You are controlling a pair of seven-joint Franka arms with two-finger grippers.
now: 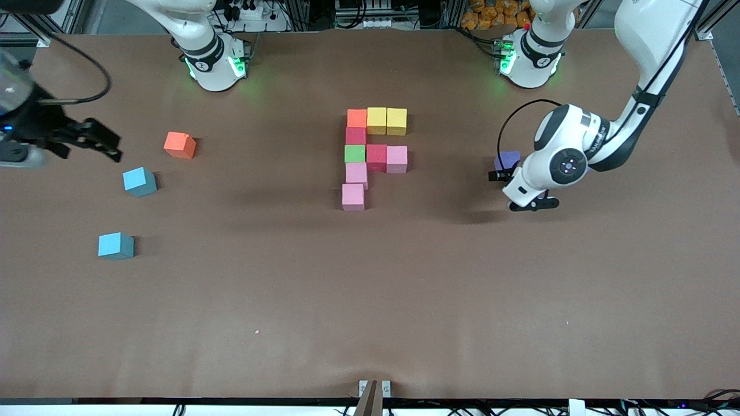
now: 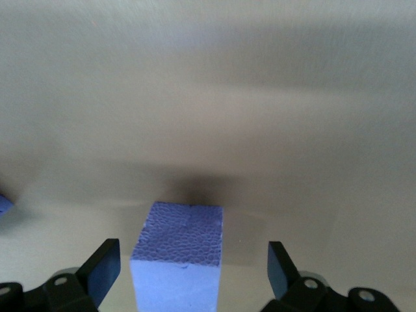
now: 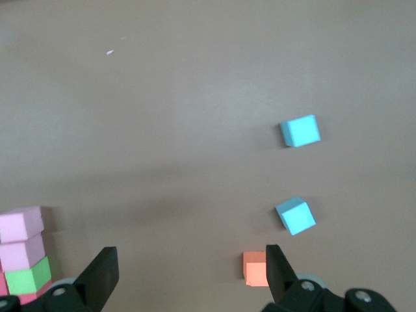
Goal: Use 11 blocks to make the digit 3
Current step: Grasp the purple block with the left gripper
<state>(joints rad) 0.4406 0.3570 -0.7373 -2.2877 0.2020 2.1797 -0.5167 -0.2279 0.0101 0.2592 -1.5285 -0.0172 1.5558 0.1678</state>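
Nine blocks touch in a figure mid-table: an orange block [image 1: 356, 118] and two yellow blocks [image 1: 377, 120] [image 1: 396, 121] form the bar nearest the bases. A column of red [image 1: 355, 136], green [image 1: 354, 153] and two pink blocks [image 1: 356, 173] [image 1: 352, 196] runs down from the orange one. A red block [image 1: 376, 157] and a pink block [image 1: 396, 159] form a bar beside the green. My left gripper [image 1: 516, 190] [image 2: 192, 266] is open and above a purple cube [image 2: 179, 257], with gaps on both sides. A second purple cube [image 1: 507, 160] [image 2: 3, 205] stands beside it. My right gripper [image 1: 107, 144] [image 3: 188, 270] is open and empty.
At the right arm's end lie a loose orange cube [image 1: 180, 145] [image 3: 257, 268] and two light-blue cubes [image 1: 139, 181] [image 1: 115, 245]; these also show in the right wrist view [image 3: 296, 216] [image 3: 299, 130]. The right gripper hovers beside the loose orange cube.
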